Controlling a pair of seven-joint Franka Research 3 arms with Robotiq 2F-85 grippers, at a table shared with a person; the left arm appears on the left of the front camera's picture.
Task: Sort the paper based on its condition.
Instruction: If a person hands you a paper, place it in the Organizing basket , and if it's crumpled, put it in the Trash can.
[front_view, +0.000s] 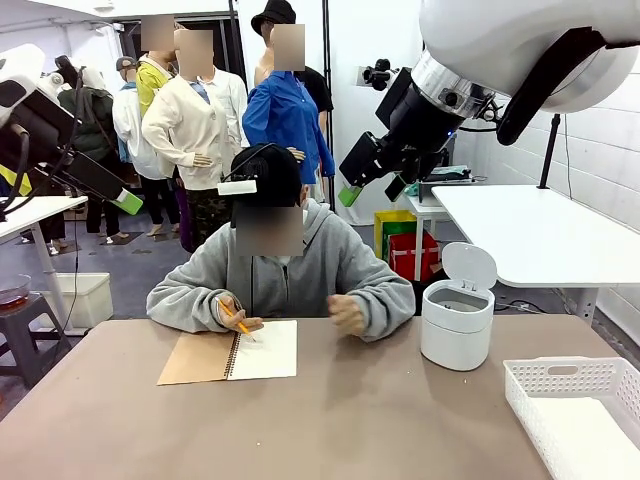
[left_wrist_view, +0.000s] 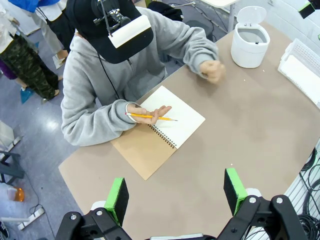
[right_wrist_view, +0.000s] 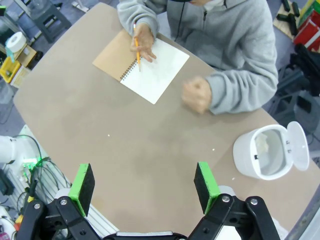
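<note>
- Left end effector (left_wrist_view: 176, 197): raised above the bench (front_view: 330, 430), pads spread wide, holding nothing.
- Notebook (front_view: 232, 355): open before the person, whose hand (front_view: 238, 318) rests a pencil (front_view: 234, 317) on its white page (front_view: 266, 350). No loose paper lies out, so sorting looks not yet begun.
- Open bin (front_view: 458, 318), white tray (front_view: 585, 400): likely destinations.
- Right end effector (right_wrist_view: 144, 186): wide, empty. Next calls for a sheet to judge.

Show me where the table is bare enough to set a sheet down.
Bare: the wide near half of the table, from the notebook forward to the tray. Also bare between notebook and bin. Crowded: the far edge, with the person's hands and pencil.
</note>
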